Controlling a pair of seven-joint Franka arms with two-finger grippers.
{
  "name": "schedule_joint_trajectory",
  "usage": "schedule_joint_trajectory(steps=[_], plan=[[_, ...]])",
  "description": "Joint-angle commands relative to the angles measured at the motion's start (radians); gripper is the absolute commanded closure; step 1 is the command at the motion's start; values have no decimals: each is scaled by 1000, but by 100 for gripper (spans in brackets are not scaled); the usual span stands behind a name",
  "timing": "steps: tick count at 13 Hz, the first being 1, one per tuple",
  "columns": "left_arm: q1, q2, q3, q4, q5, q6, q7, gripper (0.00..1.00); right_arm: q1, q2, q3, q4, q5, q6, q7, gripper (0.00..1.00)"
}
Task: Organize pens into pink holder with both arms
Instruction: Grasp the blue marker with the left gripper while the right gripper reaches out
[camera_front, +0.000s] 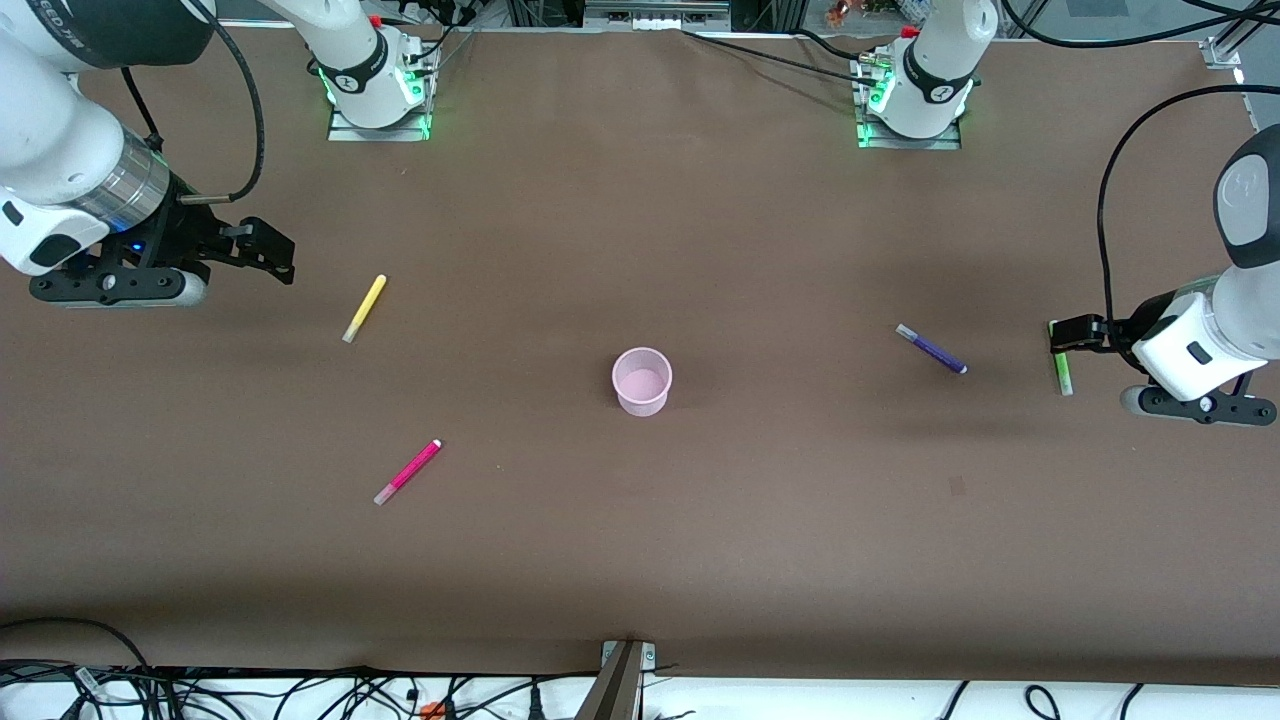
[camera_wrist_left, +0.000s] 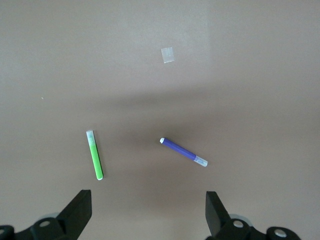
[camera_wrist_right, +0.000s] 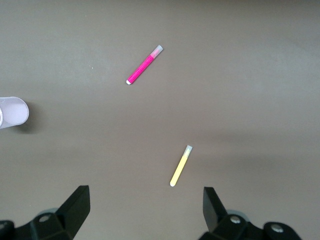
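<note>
Your left gripper (camera_wrist_left: 147, 212) hangs with fingers spread over the green pen (camera_wrist_left: 95, 155), with the purple pen (camera_wrist_left: 183, 152) beside it. Your right gripper (camera_wrist_right: 145, 210) is likewise spread, near the yellow pen (camera_wrist_right: 180, 165); the magenta pen (camera_wrist_right: 144, 65) lies nearer the front camera. The pink holder (camera_front: 641, 380) stands mid-table and appears empty. Judged step: the first pick. Lower each gripper squarely across its pen.

Pale pink holder (camera_front: 641, 381); yellow (camera_front: 364, 308), magenta (camera_front: 407, 472), purple (camera_front: 931, 349), green pens (camera_front: 1062, 370).
</note>
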Motion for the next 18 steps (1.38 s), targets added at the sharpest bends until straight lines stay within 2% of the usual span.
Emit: schedule_joint_trajectory(steps=[1,4,8,10,13,14,16,18], plan=[[-1,-10,1,3,-6,0,4,0,-5,-11,3,4,17,-16,-8,0],[-3,-9,1,18,-8,0,4,0,-5,-9,3,4,15,-14,-7,0],[46,4,4,6,-17,-1,16,0,-5,-9,3,4,15,-11,-7,0],[49,36,6,3,-26,-8,-6,0,-5,-9,3,4,15,-11,-8,0],[49,103,6,-4,-48,18,-197,0,-5,-9,3,4,15,-11,-7,0],[48,106,1,-36,-49,64,-309,0,-5,-9,3,4,15,-11,-8,0],[51,102,1,-131,-71,145,-413,0,-5,-7,1,4,15,-10,-7,0],[52,73,1,-278,-74,289,-517,0,-5,-6,1,4,15,-11,-8,0]])
